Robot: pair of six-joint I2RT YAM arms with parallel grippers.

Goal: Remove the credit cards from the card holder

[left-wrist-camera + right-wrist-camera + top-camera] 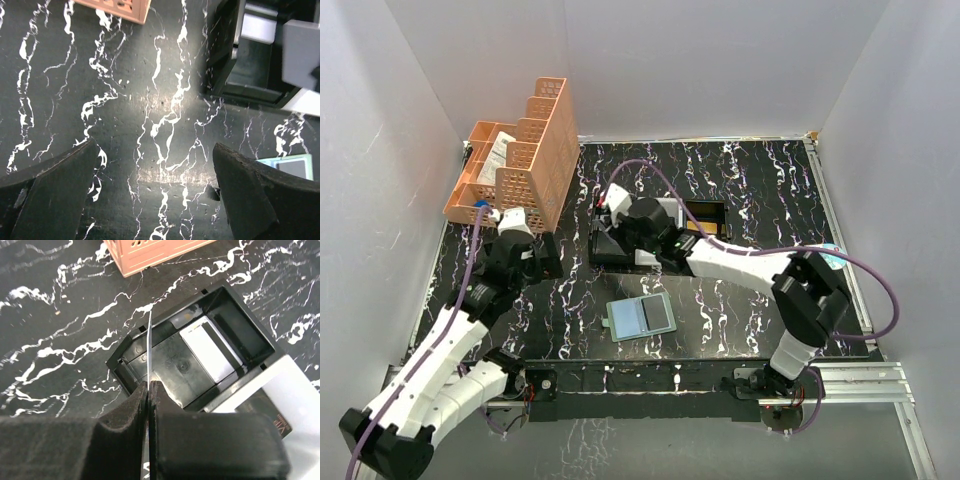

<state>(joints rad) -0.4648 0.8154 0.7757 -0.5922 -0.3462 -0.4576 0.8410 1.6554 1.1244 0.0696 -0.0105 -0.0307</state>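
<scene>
Your right fingers (pixel 149 390) pinch a thin card (pixel 149 347) edge-on over the tray (pixel 240 325) to drop it; left fingers (pixel 150 195) hang released.

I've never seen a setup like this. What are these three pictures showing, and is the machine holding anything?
Two robot arms are bolted at a marbled black table. One picture looks down from above; the other two come from cameras on each wrist. The left gripper is open and empty over bare table. The right gripper is shut on a thin card, seen edge-on, above a black tray. The opened card holder lies flat near the front. An orange organiser stands at the back left.
</scene>
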